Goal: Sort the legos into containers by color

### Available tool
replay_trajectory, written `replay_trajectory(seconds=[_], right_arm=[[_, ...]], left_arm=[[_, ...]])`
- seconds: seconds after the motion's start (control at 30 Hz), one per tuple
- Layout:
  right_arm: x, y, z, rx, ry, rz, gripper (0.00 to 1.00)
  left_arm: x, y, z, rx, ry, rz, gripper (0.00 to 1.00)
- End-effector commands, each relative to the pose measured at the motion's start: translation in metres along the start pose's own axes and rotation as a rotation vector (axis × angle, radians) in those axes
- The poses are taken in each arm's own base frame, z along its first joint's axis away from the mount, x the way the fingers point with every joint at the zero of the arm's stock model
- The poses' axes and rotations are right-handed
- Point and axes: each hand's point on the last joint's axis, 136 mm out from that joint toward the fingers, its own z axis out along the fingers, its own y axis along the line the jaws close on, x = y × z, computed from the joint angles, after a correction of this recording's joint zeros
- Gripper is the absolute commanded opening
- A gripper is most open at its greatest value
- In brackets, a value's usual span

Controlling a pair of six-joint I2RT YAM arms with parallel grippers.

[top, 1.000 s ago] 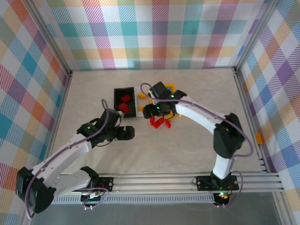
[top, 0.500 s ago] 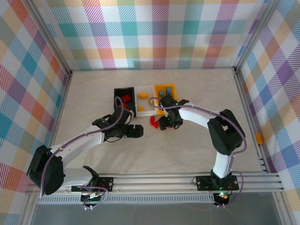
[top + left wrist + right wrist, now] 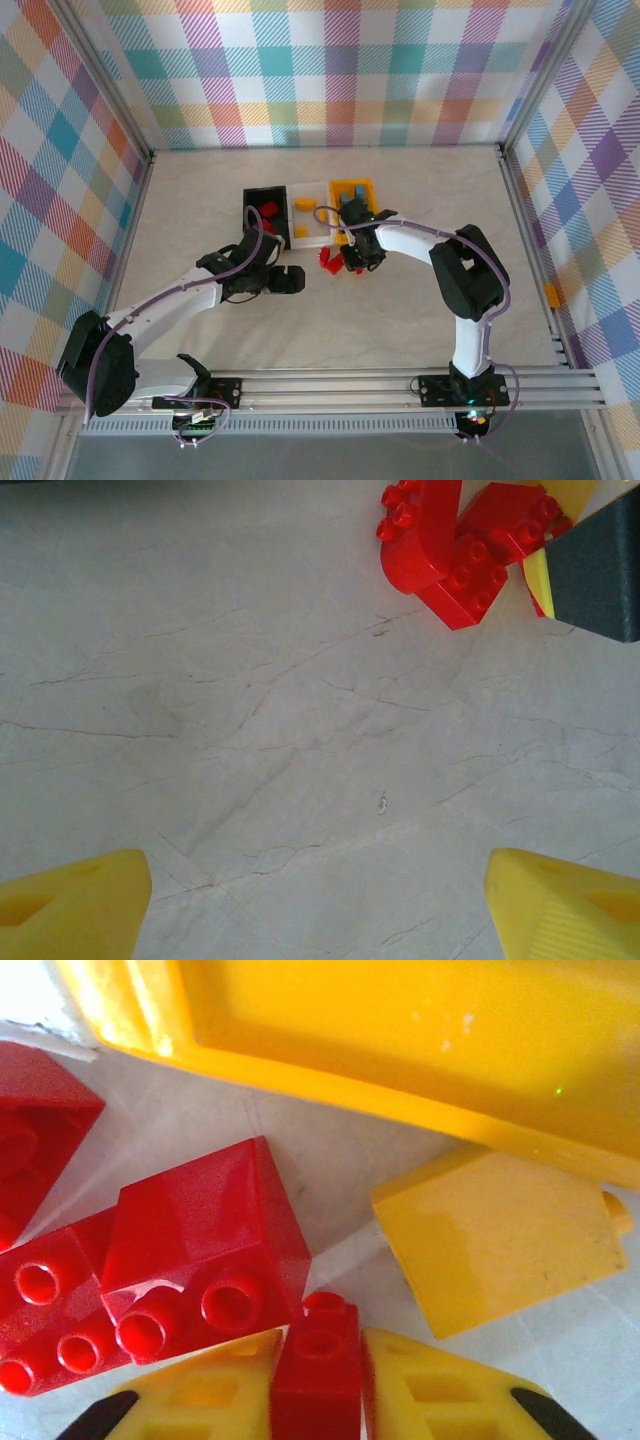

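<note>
Red lego (image 3: 318, 1355) pinched in right pincer (image 3: 320, 1390); left pincer (image 3: 318, 900) spread wide.

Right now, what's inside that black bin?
A few red legos lie inside the black bin, toward its far and middle parts. The left arm crosses over its near end, so anything lying there is hidden.

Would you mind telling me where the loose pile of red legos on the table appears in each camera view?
Top external: red legos mid-table, on the near side of the white bin.
Left wrist: top right corner.
Right wrist: left side and bottom centre.
Shared landmark: the right gripper beside the pile, closed on one small red brick.
</note>
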Motion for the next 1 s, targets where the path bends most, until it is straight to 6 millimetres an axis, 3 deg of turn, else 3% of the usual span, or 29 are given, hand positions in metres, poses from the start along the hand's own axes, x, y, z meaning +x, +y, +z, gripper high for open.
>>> replay_trajectory(seconds=[0.0, 0.2, 0.33, 0.43, 0.57, 0.63, 0.83, 0.9, 0.97], right_arm=[[0.002, 0.004, -0.018, -0.038, -0.023, 0.012, 0.2], [-0.004, 0.033, -0.062, -0.164, -0.107, 0.036, 0.16], [-0.035, 0.071, -0.092, -0.342, -0.187, 0.045, 0.17], [-0.072, 0.1, -0.108, -0.455, -0.242, 0.027, 0.17], [-0.117, 0.132, -0.11, -0.534, -0.291, -0.017, 0.17], [-0.135, 0.146, -0.107, -0.566, -0.298, -0.033, 0.18], [-0.178, 0.174, -0.087, -0.629, -0.301, -0.038, 0.21], [-0.19, 0.178, -0.079, -0.637, -0.308, -0.033, 0.32], [-0.2, 0.182, -0.076, -0.646, -0.314, -0.034, 0.37]], left_arm=[[-0.003, 0.0, -0.003, -0.017, -0.009, 0.008, 0.87], [-0.013, 0.017, -0.021, -0.079, -0.091, -0.038, 0.88], [-0.021, 0.037, -0.053, -0.141, -0.194, -0.102, 0.89], [-0.025, 0.049, -0.078, -0.172, -0.283, -0.149, 0.89], [-0.026, 0.057, -0.105, -0.173, -0.375, -0.189, 0.9], [-0.025, 0.059, -0.109, -0.172, -0.378, -0.192, 0.91], [-0.019, 0.063, -0.102, -0.177, -0.34, -0.185, 0.91], [-0.018, 0.063, -0.098, -0.166, -0.331, -0.188, 0.91], [-0.017, 0.062, -0.094, -0.154, -0.313, -0.188, 0.91]])
